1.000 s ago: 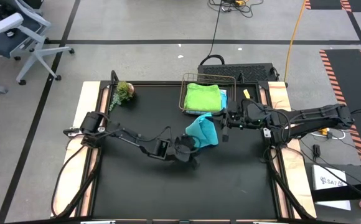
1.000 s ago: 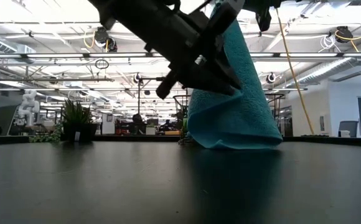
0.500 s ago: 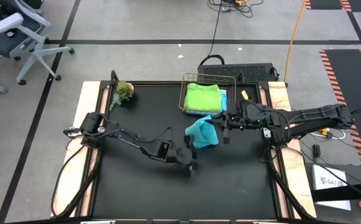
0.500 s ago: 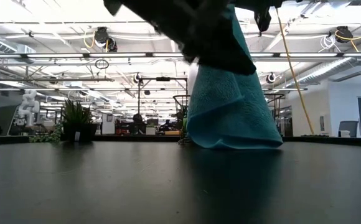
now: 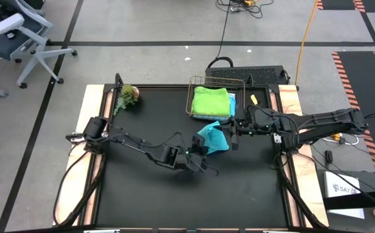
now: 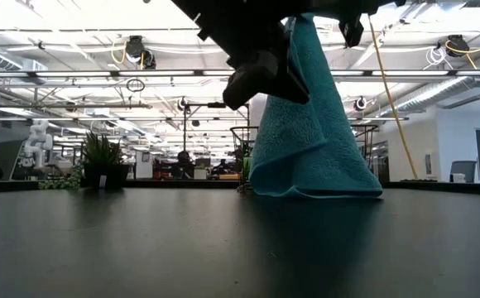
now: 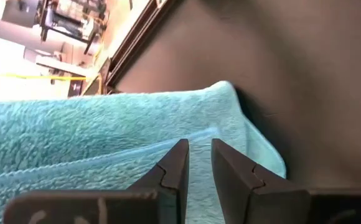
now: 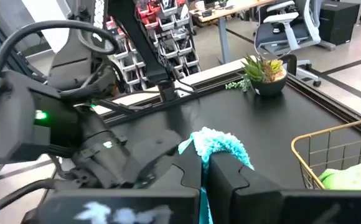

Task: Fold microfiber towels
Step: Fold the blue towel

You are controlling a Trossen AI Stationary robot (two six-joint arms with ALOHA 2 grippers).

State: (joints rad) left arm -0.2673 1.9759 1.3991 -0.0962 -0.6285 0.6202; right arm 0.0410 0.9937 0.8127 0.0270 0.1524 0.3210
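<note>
A teal towel [image 5: 212, 138] hangs over the dark table, right of its middle. In the low view the towel [image 6: 314, 141] drapes down like a cone, its lower edge on the table. My right gripper [image 5: 230, 131] is shut on the towel's top. My left gripper [image 5: 204, 149] reaches in from the table's left and is shut at the towel's left side [image 6: 285, 79]. A lime green towel [image 5: 211, 100] lies folded in a gold wire basket [image 5: 191, 97] over a sky blue one [image 5: 233, 103]. The white and pink towels are out of view. My left gripper has its two fingers [image 7: 179, 158] close together on a fold line in the towel's hanging side [image 7: 199, 132], coming in level from the table's left. One layer or several, I cannot tell. My right gripper pinches a bunched tuft at the towel's top [image 8: 221, 144] between its two fingers, coming level from the table's right. The towel hangs slack below the fingers, with its lower edge [image 6: 314, 192] on the table.
The wire basket stands at the far edge, right of the middle. A small potted plant [image 5: 128, 96] stands at the far left corner. Bare dark table [image 5: 149, 188] spreads to the left of and nearer than the towel.
My left gripper has shifted a little toward the near edge and back to the towel's left side, and it stands higher against the towel now. The towel has stayed hanging from my right gripper, drawn slightly narrower, with its lower edge still on the table.
</note>
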